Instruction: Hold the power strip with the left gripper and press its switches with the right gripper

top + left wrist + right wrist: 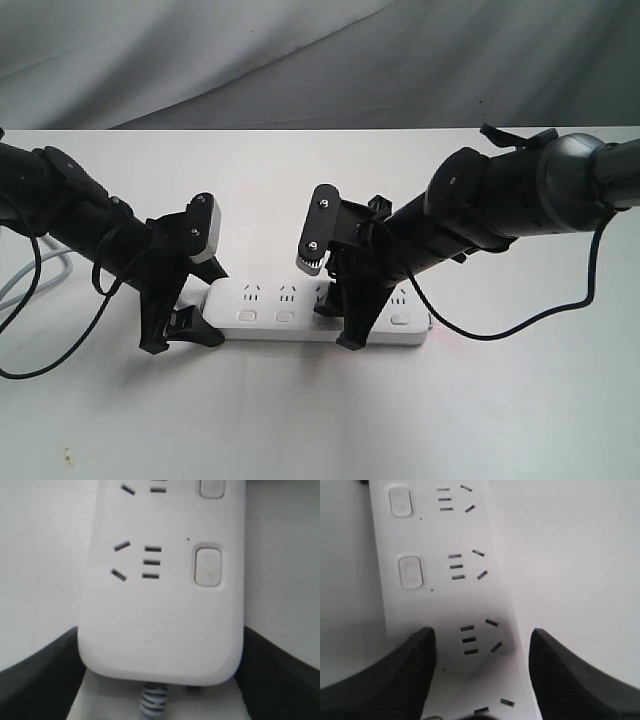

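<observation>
The white power strip [300, 300] lies lengthwise on the table. My left gripper [192, 302] straddles its left, cord end. In the left wrist view the black fingers [45, 670] press against both long sides of the power strip [160, 605], shut on it, with the grey cord [152, 702] running out between them. My right gripper [345, 305] is over the strip's middle, open. One of its fingers [405, 670] rests on the row of switches [410, 572] and hides what lies under its tip. The other finger hangs over bare table beside the power strip [450, 600]. Two switches [207, 567] show near the left gripper.
The white table [320, 420] reaches to a grey cloth backdrop [300, 60] behind. The strip's grey cord [20, 285] trails off at the far left. Thin black cables [520, 325] loop from both arms down to the tabletop.
</observation>
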`<state>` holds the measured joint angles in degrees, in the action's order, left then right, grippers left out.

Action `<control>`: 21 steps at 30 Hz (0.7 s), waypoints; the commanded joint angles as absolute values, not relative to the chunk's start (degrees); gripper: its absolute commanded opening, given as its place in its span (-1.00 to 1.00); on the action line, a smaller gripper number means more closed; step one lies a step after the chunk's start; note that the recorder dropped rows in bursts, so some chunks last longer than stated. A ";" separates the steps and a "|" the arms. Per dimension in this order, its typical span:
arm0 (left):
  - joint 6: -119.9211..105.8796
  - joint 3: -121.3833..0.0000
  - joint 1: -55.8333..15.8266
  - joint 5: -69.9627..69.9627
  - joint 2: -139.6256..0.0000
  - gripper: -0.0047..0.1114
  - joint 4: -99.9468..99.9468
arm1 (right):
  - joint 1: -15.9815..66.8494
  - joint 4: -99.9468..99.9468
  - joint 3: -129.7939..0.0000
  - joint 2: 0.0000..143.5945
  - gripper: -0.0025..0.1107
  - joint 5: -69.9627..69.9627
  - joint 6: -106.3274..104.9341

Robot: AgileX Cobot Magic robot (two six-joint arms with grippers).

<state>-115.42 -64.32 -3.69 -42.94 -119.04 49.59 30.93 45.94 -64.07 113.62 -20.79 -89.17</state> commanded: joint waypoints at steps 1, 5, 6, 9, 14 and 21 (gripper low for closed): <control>-115.67 -64.30 -3.91 -42.00 -119.27 0.03 48.92 | 30.87 45.60 -63.81 114.45 -0.03 -21.60 -89.70; -115.67 -64.30 -3.91 -42.00 -119.27 0.03 48.92 | 30.87 45.60 -63.81 115.14 -0.03 -21.83 -89.70; -115.67 -64.30 -3.91 -42.00 -119.27 0.03 48.92 | 30.87 45.60 -63.81 115.70 -0.03 -22.13 -89.70; -115.67 -64.30 -3.91 -42.00 -119.27 0.03 48.92 | 30.87 45.60 -63.81 116.51 -0.03 -22.54 -89.70; -115.67 -64.30 -3.91 -42.00 -119.27 0.03 48.92 | 30.73 45.36 -63.81 116.90 -0.03 -22.30 -89.70; -115.67 -64.30 -3.91 -42.00 -119.27 0.03 48.92 | 30.73 45.56 -60.82 117.05 -0.03 -21.56 -89.70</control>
